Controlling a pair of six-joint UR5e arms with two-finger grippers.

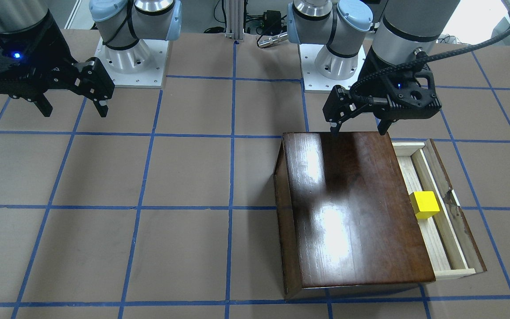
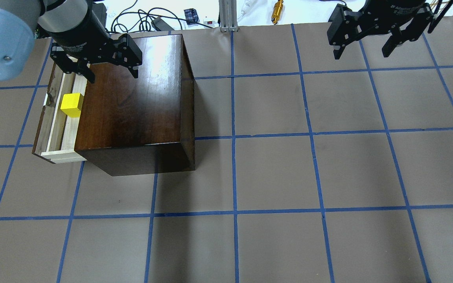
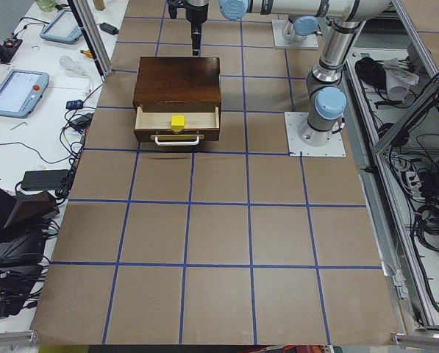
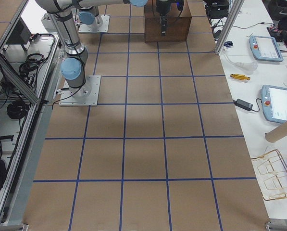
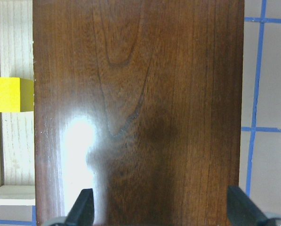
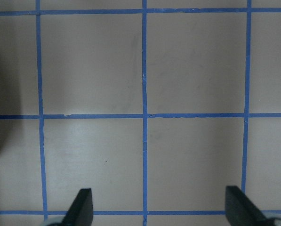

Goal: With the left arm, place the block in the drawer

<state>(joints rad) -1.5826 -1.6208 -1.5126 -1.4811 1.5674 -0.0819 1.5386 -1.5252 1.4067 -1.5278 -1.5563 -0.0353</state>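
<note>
The yellow block (image 1: pixel 424 204) lies in the open drawer (image 1: pixel 434 248), against the cabinet's front face. It also shows in the overhead view (image 2: pixel 72 105) and the left wrist view (image 5: pixel 6 94). The drawer (image 2: pixel 55 133) is pulled partly out of the dark-brown cabinet (image 1: pixel 348 208). My left gripper (image 1: pixel 359 130) is open and empty. It hovers over the cabinet top (image 2: pixel 132 98) near the edge toward the robot's bases, apart from the block. My right gripper (image 1: pixel 75 113) is open and empty, high over bare table far from the cabinet (image 2: pixel 361 55).
The brown table (image 2: pixel 273 173) carries a blue tape grid. The two arm bases (image 1: pixel 131 62) stand on white plates at the robot's side. Cables and a metal post (image 2: pixel 226 15) line that edge. Tablets (image 3: pixel 13 92) lie on side benches.
</note>
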